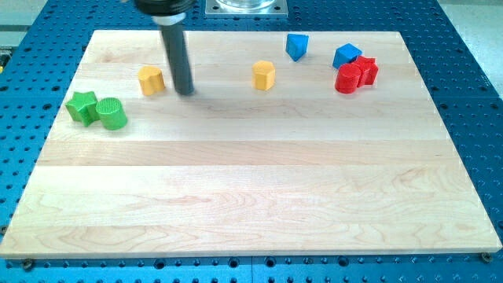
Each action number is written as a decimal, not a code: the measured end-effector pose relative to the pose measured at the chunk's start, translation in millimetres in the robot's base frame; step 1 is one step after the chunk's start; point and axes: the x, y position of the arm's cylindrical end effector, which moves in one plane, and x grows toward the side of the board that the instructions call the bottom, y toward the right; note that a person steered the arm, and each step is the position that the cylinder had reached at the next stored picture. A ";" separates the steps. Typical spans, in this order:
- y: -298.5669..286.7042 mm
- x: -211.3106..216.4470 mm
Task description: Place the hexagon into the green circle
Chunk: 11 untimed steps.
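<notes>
A yellow block, shape unclear, sits near the wooden board's [251, 204] upper left; my tip [186, 91], the rod's dark lower end, rests just beside it on the view's right; there are no fingers to open or close, only the bare rod. The green circle block [112, 113] waits lower left, touching a green star block [82, 106]. The yellow hexagon block [264, 75] stands mid-top; two blue blocks [296, 46] [346, 55] and two red blocks [356, 75] cluster upper right.
</notes>
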 end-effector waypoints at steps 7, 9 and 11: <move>139.3 -13.4; 92.6 41.1; 115.1 76.0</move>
